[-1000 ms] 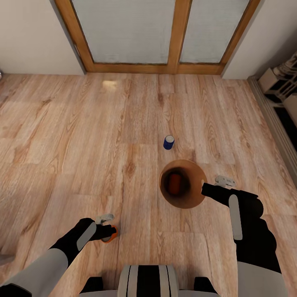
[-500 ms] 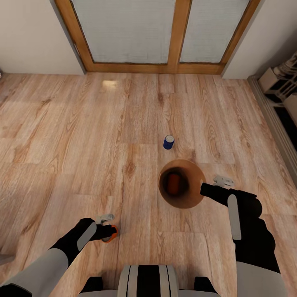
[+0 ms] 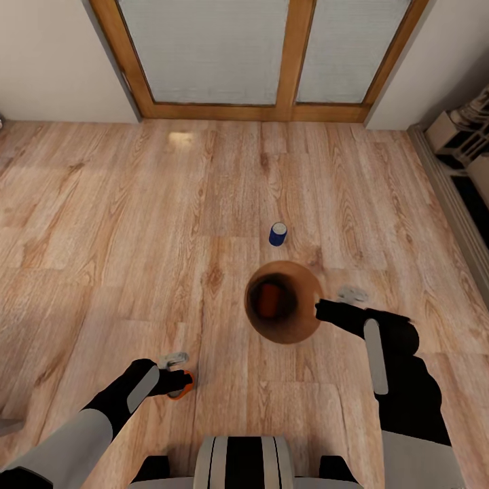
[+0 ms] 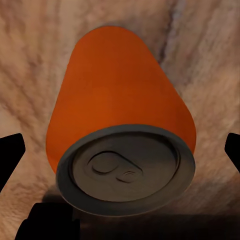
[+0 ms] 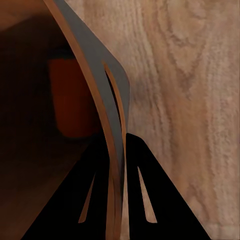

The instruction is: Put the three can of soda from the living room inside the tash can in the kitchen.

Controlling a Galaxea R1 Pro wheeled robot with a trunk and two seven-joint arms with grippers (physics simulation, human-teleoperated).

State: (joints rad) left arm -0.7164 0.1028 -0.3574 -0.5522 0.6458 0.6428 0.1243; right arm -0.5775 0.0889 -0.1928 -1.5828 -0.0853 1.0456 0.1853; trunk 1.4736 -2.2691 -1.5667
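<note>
Bin: I see the copper-brown bin (image 3: pixel 283 301) held off the wood floor (image 3: pixel 136 224) in front of the robot, its mouth tipped toward the head camera; its wall (image 5: pixel 107 100) runs between my right fingers in the right wrist view.
Can in the bin: an orange can (image 3: pixel 271 300) sits inside, down in the dark bottom; I see it as a dull orange shape (image 5: pixel 75 100) past the rim from the right wrist.
Blue can: the dark blue can (image 3: pixel 277 233) stands upright on the floor just beyond the bin, apart from it.
Second orange can: the other orange can (image 3: pixel 180 388) is low on the floor at the left hand; the left wrist view shows it (image 4: pixel 120 145) close up, grey top toward the camera.
Right gripper (image 3: pixel 319 311): clamped on the bin's rim, one finger inside and one outside.
Left gripper (image 3: pixel 178 382): its fingers stand apart on either side of the orange can; I cannot tell whether they touch it.
Room: glass doors (image 3: pixel 261 58) with wood frames are at the far wall.
</note>
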